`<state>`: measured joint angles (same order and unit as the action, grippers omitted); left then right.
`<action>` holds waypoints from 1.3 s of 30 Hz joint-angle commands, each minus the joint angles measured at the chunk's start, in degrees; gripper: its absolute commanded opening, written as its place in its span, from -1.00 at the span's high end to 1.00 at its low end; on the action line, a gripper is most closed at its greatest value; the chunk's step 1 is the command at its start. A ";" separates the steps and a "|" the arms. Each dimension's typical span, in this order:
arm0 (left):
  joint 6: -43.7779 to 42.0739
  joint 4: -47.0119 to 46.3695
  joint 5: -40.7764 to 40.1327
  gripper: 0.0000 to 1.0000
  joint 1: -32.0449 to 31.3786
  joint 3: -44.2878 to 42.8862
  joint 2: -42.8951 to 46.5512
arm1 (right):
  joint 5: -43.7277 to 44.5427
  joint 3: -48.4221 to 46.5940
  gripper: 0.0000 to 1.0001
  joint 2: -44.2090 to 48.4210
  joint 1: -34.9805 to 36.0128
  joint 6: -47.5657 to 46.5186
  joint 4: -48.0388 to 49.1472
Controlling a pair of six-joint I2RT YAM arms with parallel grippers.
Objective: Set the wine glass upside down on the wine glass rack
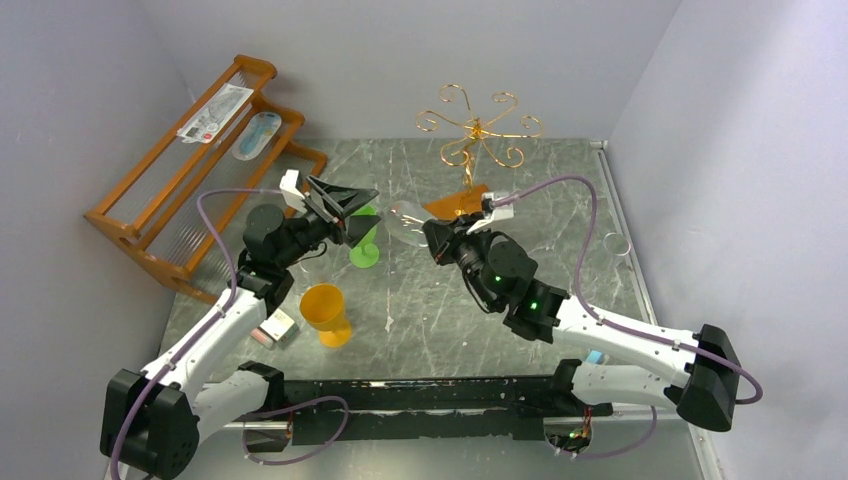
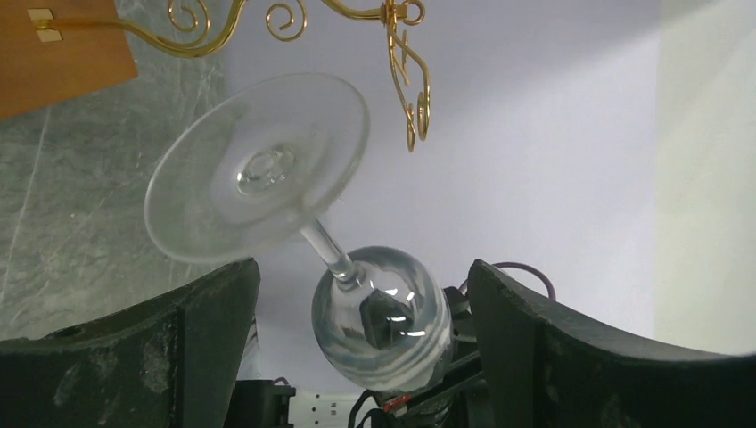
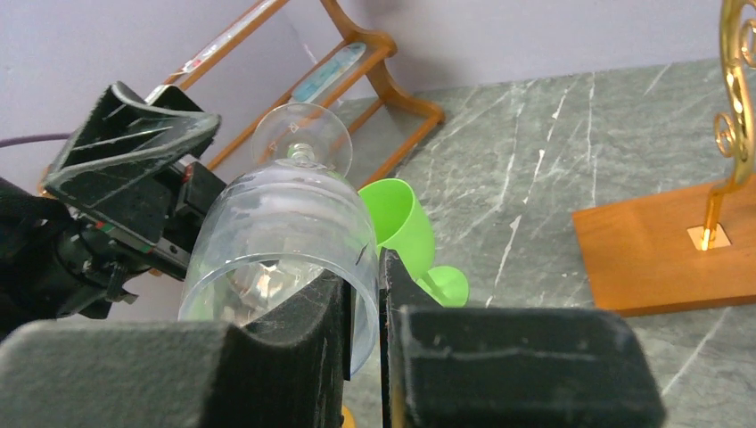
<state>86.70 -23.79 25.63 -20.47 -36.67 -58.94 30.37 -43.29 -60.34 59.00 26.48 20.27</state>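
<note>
Green cup point(image 1: 364, 245) & left pincer point(image 1: 368, 213) close beside wine glass point(image 1: 408, 222); open tabletop point(image 1: 560, 210) twd rack point(image 1: 478, 125).

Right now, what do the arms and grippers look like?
The left arm and right arm have white links, black joints and bases; a purple cable loops along each. The left gripper and right gripper are black with broad wedge-shaped fingers. Green lights glow on the right arm.

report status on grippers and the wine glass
Right gripper shut on wine glass rim, held aloft. Left gripper open, facing its foot. Green cup close beside.
</note>
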 commanded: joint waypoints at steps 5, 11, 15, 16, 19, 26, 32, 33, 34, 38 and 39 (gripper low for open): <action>4.92 0.14 -7.13 -0.47 -0.82 -0.26 2.66 | 1.22 -0.68 1.00 -0.10 2.58 -2.21 11.09; 6.42 1.38 -11.51 -0.21 -0.80 -2.36 4.16 | -0.21 0.59 1.00 -0.13 2.54 -1.52 13.57; 6.62 0.53 -13.37 -0.11 -0.80 -3.34 4.06 | -0.05 1.07 1.00 -0.40 2.57 -0.34 14.25; 6.75 0.19 -13.56 -0.08 -0.78 -3.53 4.01 | 0.03 1.07 1.00 -0.47 2.53 -0.14 14.24; 7.35 -1.36 -14.58 0.04 -0.80 -3.63 3.69 | -0.18 1.34 1.00 -0.42 2.55 0.29 14.72; 7.93 -2.92 -16.89 0.38 -0.87 -4.91 2.70 | -1.98 1.97 1.00 -1.11 2.54 1.43 15.75; 8.83 -5.18 -18.13 0.41 -0.89 -4.76 2.37 | -3.83 2.40 1.00 -2.38 2.53 2.39 16.99; 8.90 -5.21 -18.25 0.40 -0.89 -4.88 2.22 | -4.11 2.46 1.00 -2.53 2.58 2.37 17.30; 8.93 -5.29 -18.39 0.39 -0.97 -4.95 2.18 | -4.45 2.50 1.00 -2.71 2.53 2.43 17.46; 9.14 -5.22 -18.57 0.34 -0.96 -5.26 1.75 | -7.18 2.94 1.00 -2.82 2.52 1.65 19.06; 9.34 -5.33 -18.67 0.41 -0.91 -5.06 1.66 | -7.82 3.09 1.00 -2.70 2.52 1.47 19.44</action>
<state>95.44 -25.47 10.46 -21.32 -39.59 -56.66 27.92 -41.52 -63.33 60.86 27.83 35.73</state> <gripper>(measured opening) 0.326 0.142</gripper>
